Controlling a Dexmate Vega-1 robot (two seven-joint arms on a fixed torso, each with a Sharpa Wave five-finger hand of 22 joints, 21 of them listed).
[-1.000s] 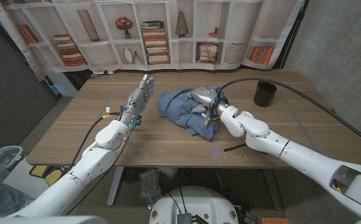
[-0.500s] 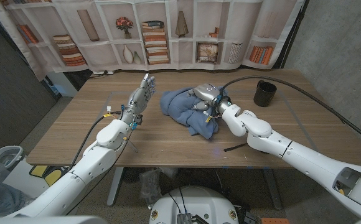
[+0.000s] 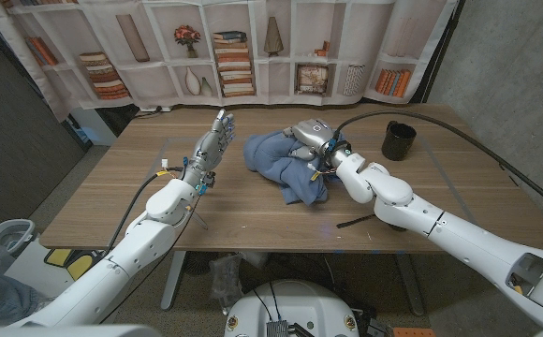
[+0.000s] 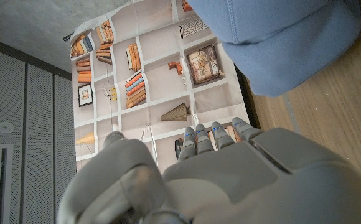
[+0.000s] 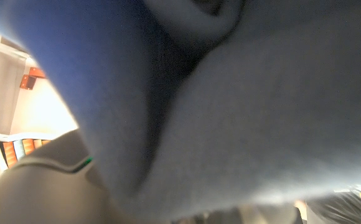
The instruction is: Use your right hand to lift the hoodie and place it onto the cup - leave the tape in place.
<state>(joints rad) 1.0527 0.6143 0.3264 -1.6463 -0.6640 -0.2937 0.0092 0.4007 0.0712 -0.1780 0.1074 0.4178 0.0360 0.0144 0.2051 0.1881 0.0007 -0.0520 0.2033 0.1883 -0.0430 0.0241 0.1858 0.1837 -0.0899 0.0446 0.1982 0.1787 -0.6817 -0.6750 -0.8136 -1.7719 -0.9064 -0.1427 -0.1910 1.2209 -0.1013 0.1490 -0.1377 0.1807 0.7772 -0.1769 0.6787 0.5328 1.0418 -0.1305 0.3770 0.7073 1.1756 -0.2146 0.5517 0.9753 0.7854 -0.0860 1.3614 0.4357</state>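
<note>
A crumpled blue hoodie (image 3: 279, 165) is bunched at the table's middle, its near end draping down toward the front. My right hand (image 3: 311, 139) grips the hoodie's top right part and holds that part raised. The black cup (image 3: 399, 140) stands upright to the right of the hoodie, a short gap away. My left hand (image 3: 212, 145) is held up to the left of the hoodie, fingers apart, holding nothing. In the left wrist view the hoodie (image 4: 280, 37) lies beyond my left hand (image 4: 230, 174). Blue cloth (image 5: 230, 112) presses close against the right wrist camera.
A thin dark strip (image 3: 351, 222) lies on the wooden table (image 3: 253, 211) near its front edge, just beside my right forearm. A black cable (image 3: 459, 140) arcs over the cup. A bookshelf backdrop (image 3: 234, 47) stands behind the table.
My right hand has lifted the gripped part of the hoodie a little higher. The left hand has not moved.
</note>
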